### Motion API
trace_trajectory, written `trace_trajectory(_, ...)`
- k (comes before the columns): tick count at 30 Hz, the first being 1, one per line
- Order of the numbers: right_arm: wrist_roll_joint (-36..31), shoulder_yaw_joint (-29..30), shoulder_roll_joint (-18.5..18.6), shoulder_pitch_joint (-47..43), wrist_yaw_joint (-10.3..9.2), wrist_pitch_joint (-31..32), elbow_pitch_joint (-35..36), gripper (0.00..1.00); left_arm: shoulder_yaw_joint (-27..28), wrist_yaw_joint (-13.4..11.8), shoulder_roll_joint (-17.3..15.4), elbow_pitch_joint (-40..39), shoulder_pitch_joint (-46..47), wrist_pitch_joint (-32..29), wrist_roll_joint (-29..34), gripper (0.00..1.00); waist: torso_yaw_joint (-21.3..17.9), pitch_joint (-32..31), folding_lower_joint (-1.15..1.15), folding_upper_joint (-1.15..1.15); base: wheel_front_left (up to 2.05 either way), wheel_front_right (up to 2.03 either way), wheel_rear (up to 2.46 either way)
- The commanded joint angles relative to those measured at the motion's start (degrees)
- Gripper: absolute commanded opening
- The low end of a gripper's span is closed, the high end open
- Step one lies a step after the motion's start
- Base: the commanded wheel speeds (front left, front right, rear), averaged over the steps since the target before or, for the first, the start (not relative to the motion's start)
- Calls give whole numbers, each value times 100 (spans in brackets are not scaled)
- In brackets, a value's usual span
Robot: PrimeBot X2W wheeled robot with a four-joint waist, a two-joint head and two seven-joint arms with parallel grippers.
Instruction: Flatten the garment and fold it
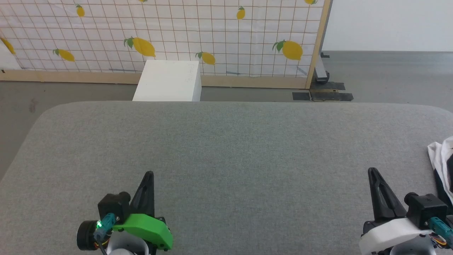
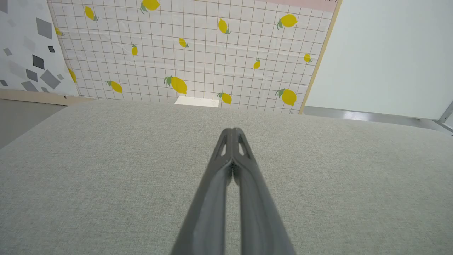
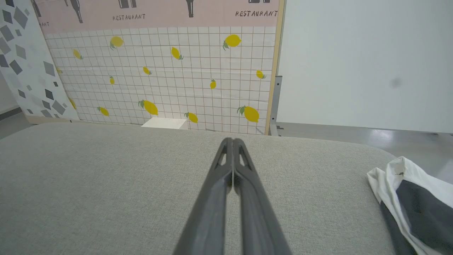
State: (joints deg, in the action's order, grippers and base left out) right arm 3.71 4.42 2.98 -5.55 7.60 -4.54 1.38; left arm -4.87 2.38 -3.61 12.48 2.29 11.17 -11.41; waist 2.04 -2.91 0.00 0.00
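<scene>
While nothing has yet been grasped, the left gripper [image 1: 150, 174] and the right gripper [image 1: 371, 170] are held low over the grey fabric-covered table [image 1: 226, 141]. Both are levelled forward side by side, each pair of long dark fingers pressed tip to tip and empty. The crumpled white T-shirt with black sleeves [image 1: 440, 156] is found to the right of the right gripper, near it and slightly ahead of its tips. It is bunched at the table's edge, well apart from the left gripper. The step in hand is judged to be the first reach. The right fingers should be parted before the cloth is met, an outer edge pinched, and the T-shirt drawn across toward the left gripper. Far beyond both tips, a white box [image 1: 168, 81] and a lemon-printed gridded screen [image 1: 212, 28] are seen.
</scene>
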Motion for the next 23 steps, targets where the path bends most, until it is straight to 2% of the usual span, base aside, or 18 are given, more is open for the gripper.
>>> trace_trajectory(1,-37,-21,-3,107,-3,14,-16,0,18,-32,17,-50,-59,-32,105,0,-4,5,0,0,0,0,0)
trace_trajectory(23,-141,-152,-5,246,-5,151,-54,0,164,-96,35,-422,-112,-369,427,0,-66,94,0,0,0,0,0)
